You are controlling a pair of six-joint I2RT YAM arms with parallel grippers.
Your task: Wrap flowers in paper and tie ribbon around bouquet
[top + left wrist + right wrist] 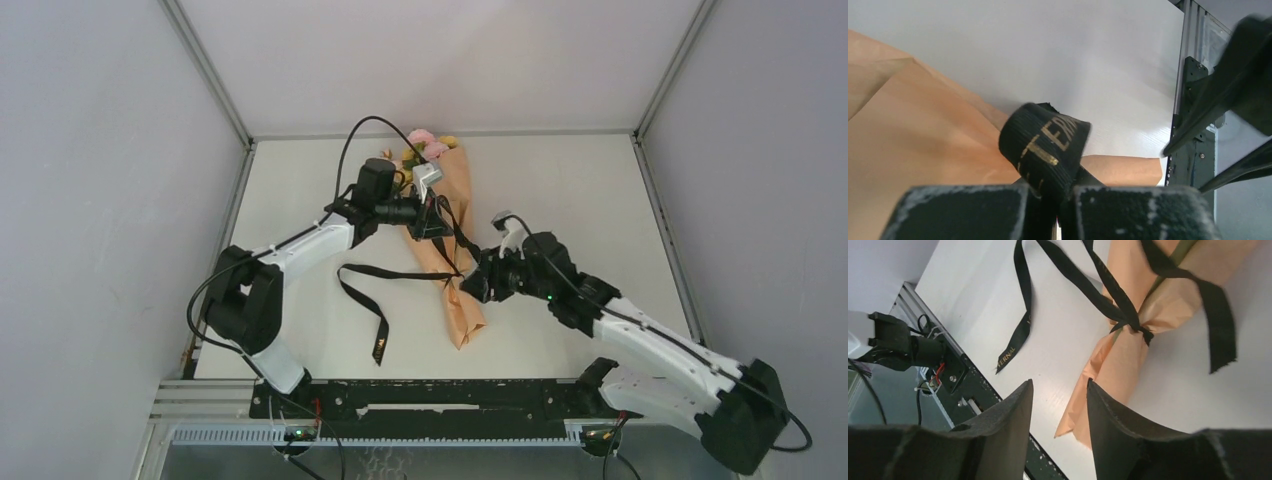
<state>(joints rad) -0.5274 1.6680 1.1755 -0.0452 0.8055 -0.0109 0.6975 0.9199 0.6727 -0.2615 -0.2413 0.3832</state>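
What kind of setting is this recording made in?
Probably a lab robot cell: a white table boxed in by plain grey panels on metal posts, with left arm and right arm bolted to a rail at its near edge.

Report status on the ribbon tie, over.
Left end effector shut on ribbon. Right end effector open, empty, by bouquet's narrow end. Ribbon knotted around bouquet; loose tail on table.
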